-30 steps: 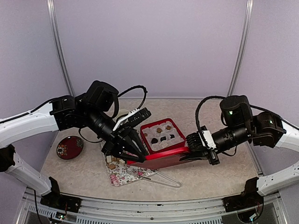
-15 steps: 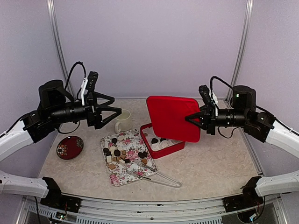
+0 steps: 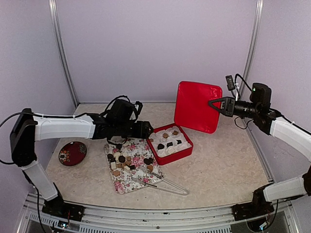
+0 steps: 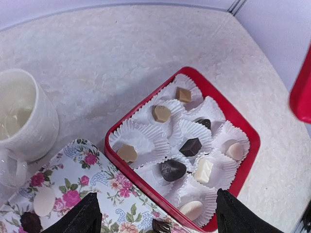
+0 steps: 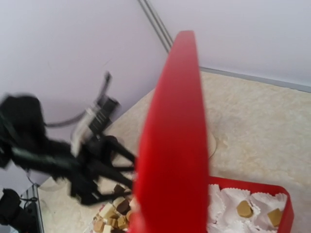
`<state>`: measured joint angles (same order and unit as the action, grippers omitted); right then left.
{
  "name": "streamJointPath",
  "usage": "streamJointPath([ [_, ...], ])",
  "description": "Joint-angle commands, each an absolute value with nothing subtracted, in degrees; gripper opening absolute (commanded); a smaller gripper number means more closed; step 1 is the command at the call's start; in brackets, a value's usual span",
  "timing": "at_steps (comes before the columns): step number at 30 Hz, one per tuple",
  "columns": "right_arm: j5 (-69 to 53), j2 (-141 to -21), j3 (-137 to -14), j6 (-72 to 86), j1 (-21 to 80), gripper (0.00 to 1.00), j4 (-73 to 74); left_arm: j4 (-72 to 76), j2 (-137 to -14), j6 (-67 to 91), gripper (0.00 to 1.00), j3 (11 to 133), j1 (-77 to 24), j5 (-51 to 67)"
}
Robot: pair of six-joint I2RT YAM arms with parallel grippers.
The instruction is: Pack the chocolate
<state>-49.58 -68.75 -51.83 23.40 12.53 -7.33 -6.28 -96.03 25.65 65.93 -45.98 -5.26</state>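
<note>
**Left side.** A small red dish [image 3: 72, 153] lies on the table [image 3: 218, 165] near the left edge. The left arm [image 3: 63, 127] rises from its base, bends sharply, and runs its forearm level toward the centre. The wrist tips downward. The left gripper [image 3: 143, 131] hangs low over the far end of the floral tray [image 3: 142, 151], just beside the red box [image 3: 183, 151]. In the left wrist view its jaws stand wide apart with nothing between them. The view looks down on the white mug [image 4: 22, 116], the tray corner and the box.

**Centre.** Chocolate [image 3: 119, 158] in dark brown, tan and cream lies loose on the floral tray, clustered on its far half. A pair of tongs [image 3: 163, 184] lies across the tray's near corner and onto the table. The red box is uncovered and touches the tray's right edge. More pieces of chocolate [image 4: 190, 146] sit in it, one to each white paper liner [image 4: 146, 141].

**Right side.** The right arm [image 3: 286, 133] reaches up and inward, with its forearm raised and its wrist level. The right gripper [image 3: 214, 103] is clamped on the right edge of the red lid [image 3: 197, 106]. It holds the lid upright in the air, behind and to the right of the box and clear of it. The right wrist view shows the lid [image 5: 172, 145] edge-on.
</note>
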Motion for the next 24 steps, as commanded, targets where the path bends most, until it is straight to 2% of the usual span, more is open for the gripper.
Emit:
streamJointPath([
  [1,-53.55,-65.81,-50.15,26.02,9.27,0.0,-10.53,-8.77,-102.64,34.15,0.78,68.34,-47.3,-11.17],
  [4,-53.94,-64.73,-49.59,25.66,8.12,0.0,-8.99,-7.71,-106.28,34.88,0.75,70.25,-48.17,-10.29],
  [9,-56.21,-64.08,-48.19,25.14,6.43,0.0,-8.19,-8.17,-112.66,33.09,0.64,75.29,-48.56,-6.75],
  [24,-61.12,-63.18,-43.12,28.83,2.9,0.0,-10.67,-8.17,-121.94,19.5,0.48,85.51,-49.22,-3.51],
])
